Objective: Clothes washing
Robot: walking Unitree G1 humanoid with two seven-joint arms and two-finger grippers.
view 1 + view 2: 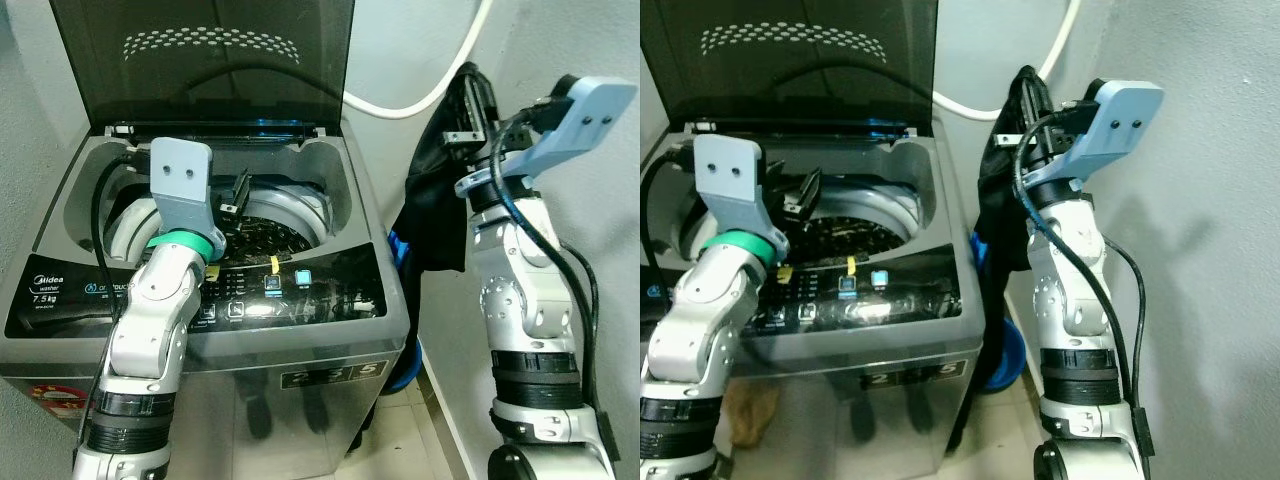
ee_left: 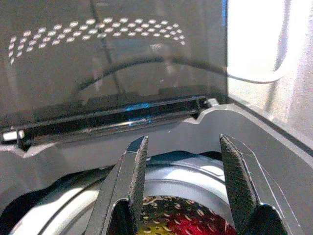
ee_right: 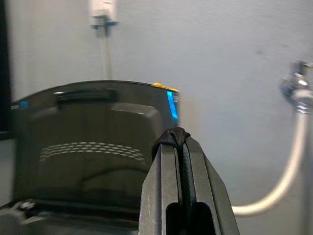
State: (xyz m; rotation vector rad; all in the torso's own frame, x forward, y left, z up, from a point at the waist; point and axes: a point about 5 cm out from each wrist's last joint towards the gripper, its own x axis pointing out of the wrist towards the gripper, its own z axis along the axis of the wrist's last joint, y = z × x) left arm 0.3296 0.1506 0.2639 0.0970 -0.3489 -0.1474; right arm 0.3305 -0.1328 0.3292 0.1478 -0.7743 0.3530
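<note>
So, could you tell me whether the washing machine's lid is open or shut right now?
Open: the lid stands upright behind the drum, whose perforated wall is exposed below the left gripper.

One washing machine (image 1: pixel 300 290), one dark garment (image 1: pixel 435 215), one hose (image 1: pixel 420 100), two claws

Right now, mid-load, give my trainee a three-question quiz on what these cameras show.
1. True or false: the washing machine's lid stands open.
2. What does the right gripper hold: A) dark garment, B) white hose, C) nothing?
3. Where is the open left gripper?

Key: 1 true. 2 A; its fingers are pinched shut on the cloth, beside the machine. 3 Above the drum, holding nothing.
</note>
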